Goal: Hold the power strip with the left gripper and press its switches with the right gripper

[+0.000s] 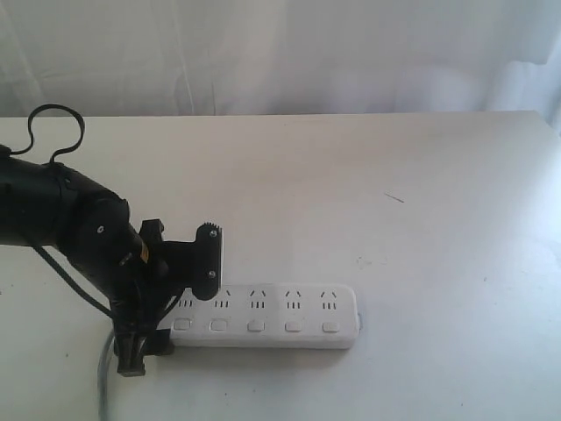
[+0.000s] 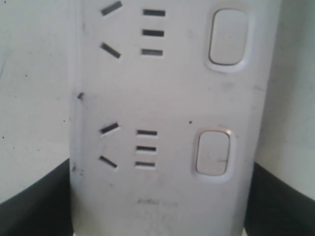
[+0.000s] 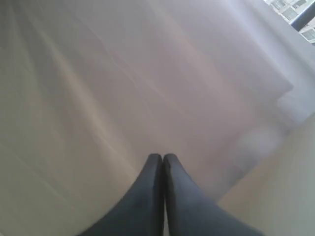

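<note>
The white power strip (image 1: 302,312) lies on the table near its front edge, sockets up, with its row of switches (image 1: 256,326) along the near side. My left gripper (image 1: 171,309) straddles the strip's left end, one finger behind it and one in front. In the left wrist view the power strip (image 2: 167,93) fills the gap between the two black fingers (image 2: 34,206), which press on both its long edges; two switches (image 2: 213,152) show there. My right gripper (image 3: 163,157) is shut on nothing, facing a pale curtain; it is outside the exterior view.
The grey cord (image 1: 105,368) runs from the strip's left end toward the front edge. The white table (image 1: 394,202) stretches back to a pale curtain (image 1: 280,53). A small dark mark (image 1: 394,197) lies on the tabletop at right.
</note>
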